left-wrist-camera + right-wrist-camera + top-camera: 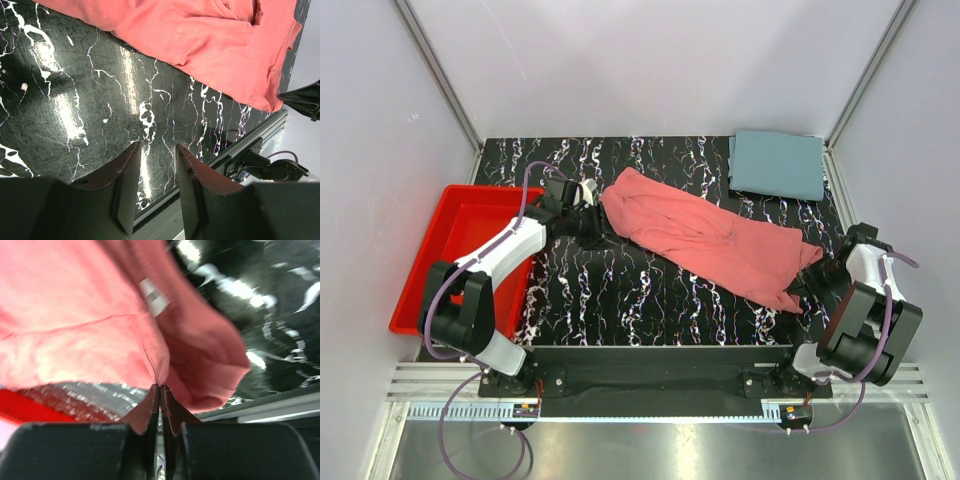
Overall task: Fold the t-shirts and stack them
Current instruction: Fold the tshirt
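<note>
A pink t-shirt point(710, 238) lies crumpled and stretched diagonally across the black marbled table point(620, 300). My right gripper point(817, 268) is shut on the shirt's near right edge; in the right wrist view the closed fingertips point(160, 386) pinch a seam of the pink cloth point(75, 315). My left gripper point(588, 215) is at the shirt's far left end. In the left wrist view its jaws point(157, 147) are open and empty over bare table, with the pink shirt point(210, 45) beyond them. A folded grey-blue t-shirt point(778, 163) lies at the back right corner.
A red bin point(450, 250) stands at the table's left edge, beside the left arm. White walls enclose the table on three sides. The table's front rail point(250, 145) shows in the left wrist view.
</note>
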